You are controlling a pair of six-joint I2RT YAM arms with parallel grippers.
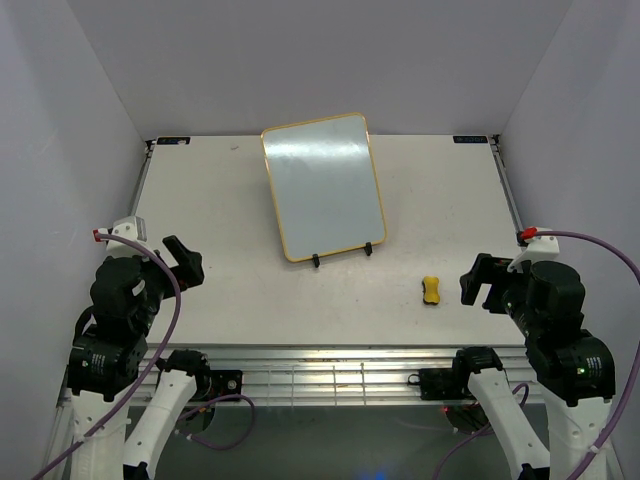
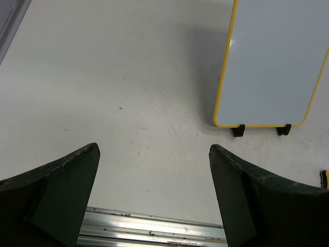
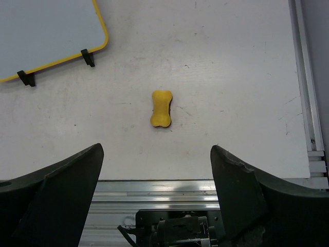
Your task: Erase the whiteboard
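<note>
Lining up, I see the yellow eraser (image 3: 161,108) lying just ahead of my right gripper (image 3: 155,149), long axis pointing away, nearer this arm. The whiteboard (image 1: 325,185) stands propped beyond, to the left. Both that one and the left gripper (image 2: 153,148) gape wide, empty.

The white table (image 1: 200,200) carries the whiteboard (image 1: 322,185) and a yellow eraser (image 1: 431,291).

We count one whiteboard (image 1: 324,185), two black feet (image 1: 317,261) beneath it, and one small yellow eraser (image 1: 431,291) — all on one table (image 1: 210,190). We count two grippers as well, the left gripper (image 1: 188,263) and the right gripper (image 1: 478,282), with two fingers (image 2: 61,195) each.
</note>
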